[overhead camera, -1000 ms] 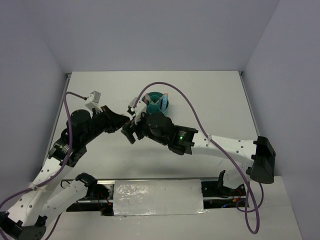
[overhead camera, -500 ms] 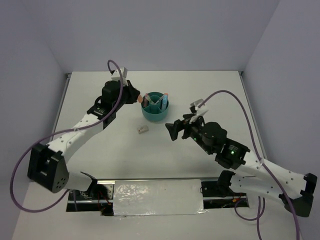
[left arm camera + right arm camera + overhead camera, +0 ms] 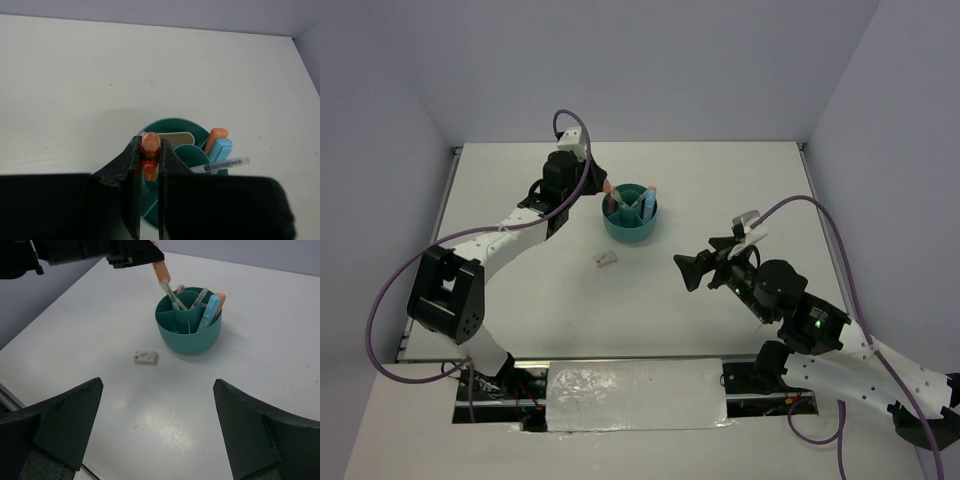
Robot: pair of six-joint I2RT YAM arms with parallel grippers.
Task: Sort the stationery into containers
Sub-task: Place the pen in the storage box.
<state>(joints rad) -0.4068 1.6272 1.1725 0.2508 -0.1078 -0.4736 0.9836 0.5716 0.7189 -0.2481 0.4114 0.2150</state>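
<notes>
We find left gripper clamping orange pen over organizer rim, mid-frame; off-centre release risks spilling outside. Right gripper wide, empty.

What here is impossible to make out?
Left wrist view: the left gripper hides most of the orange pen and the near side of the teal organizer.
Top view: the organizer's contents are too small to identify.
Right wrist view: the printing on the white block is too small to read.
</notes>
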